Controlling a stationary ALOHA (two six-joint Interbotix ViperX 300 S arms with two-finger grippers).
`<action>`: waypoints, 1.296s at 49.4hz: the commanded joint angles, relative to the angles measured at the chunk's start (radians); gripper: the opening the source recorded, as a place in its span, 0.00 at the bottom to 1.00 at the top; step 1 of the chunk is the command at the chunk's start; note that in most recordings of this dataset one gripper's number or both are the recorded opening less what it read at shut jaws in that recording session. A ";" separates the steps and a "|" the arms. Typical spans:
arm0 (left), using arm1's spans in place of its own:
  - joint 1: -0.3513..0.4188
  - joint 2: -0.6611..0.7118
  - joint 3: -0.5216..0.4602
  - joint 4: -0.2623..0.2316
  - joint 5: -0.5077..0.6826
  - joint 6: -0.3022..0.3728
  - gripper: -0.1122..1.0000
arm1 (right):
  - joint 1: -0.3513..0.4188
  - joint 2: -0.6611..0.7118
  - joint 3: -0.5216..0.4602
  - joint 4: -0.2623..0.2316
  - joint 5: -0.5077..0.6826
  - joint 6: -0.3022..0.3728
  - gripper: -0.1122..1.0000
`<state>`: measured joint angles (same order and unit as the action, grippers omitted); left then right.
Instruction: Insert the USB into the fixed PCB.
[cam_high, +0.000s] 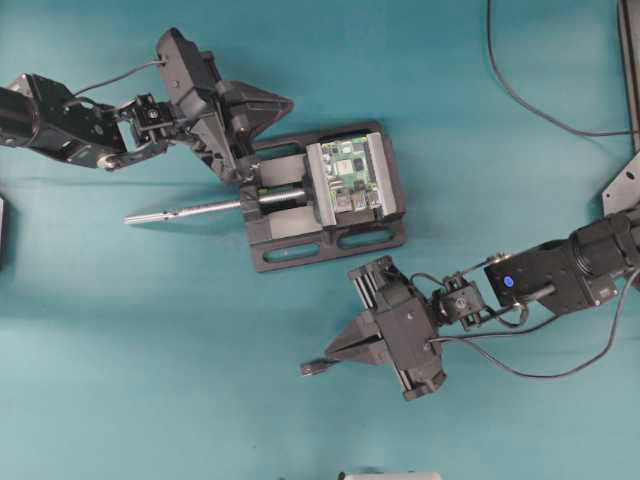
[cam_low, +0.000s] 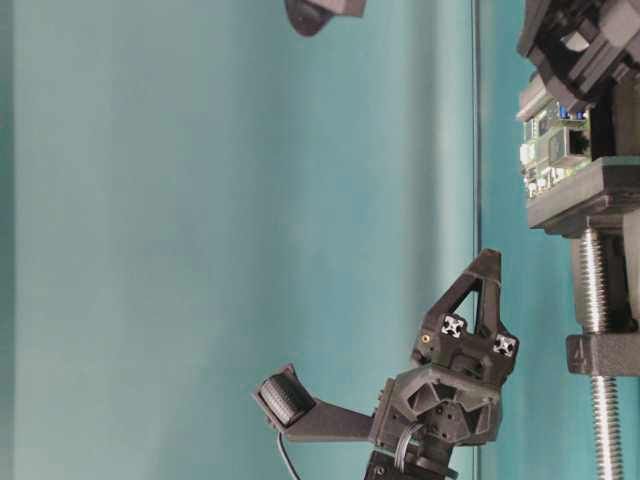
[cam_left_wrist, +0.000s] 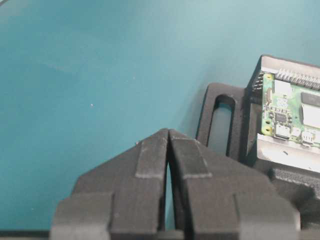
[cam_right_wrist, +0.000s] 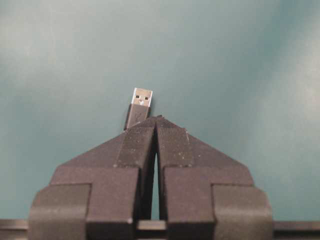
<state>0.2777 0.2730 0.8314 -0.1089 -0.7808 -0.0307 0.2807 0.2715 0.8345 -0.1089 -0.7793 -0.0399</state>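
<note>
The USB (cam_right_wrist: 140, 106) lies on the teal table, a dark plug with its silvery tip pointing away, just past and below my right gripper (cam_right_wrist: 158, 119). That gripper is shut with nothing between its fingers. From overhead the USB (cam_high: 314, 367) sits at the tip of the right gripper (cam_high: 329, 352). The fixed PCB (cam_high: 350, 172) is a small green board clamped in the black vise (cam_high: 300, 250). My left gripper (cam_high: 289, 102) hovers by the vise's far left corner, shut and empty. In the left wrist view the PCB (cam_left_wrist: 295, 110) is to the right of the gripper (cam_left_wrist: 168, 131).
The vise's metal screw rod (cam_high: 180, 211) sticks out to the left. A thicker black cable (cam_high: 510, 90) curves across the back right of the table. A metal bracket (cam_high: 622, 185) stands at the right edge.
</note>
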 joint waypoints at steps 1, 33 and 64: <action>-0.012 -0.014 -0.002 0.041 0.014 0.005 0.11 | 0.003 -0.006 -0.017 0.002 -0.008 0.000 0.10; -0.107 -0.410 0.158 0.041 0.298 -0.005 0.44 | 0.018 -0.035 -0.075 0.002 0.075 0.003 0.10; -0.388 -0.945 0.477 0.040 0.569 -0.020 0.96 | 0.021 -0.008 -0.074 0.060 0.126 0.054 0.65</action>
<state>-0.0997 -0.6090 1.2870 -0.0706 -0.2056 -0.0353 0.3007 0.2715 0.7747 -0.0537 -0.6519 0.0107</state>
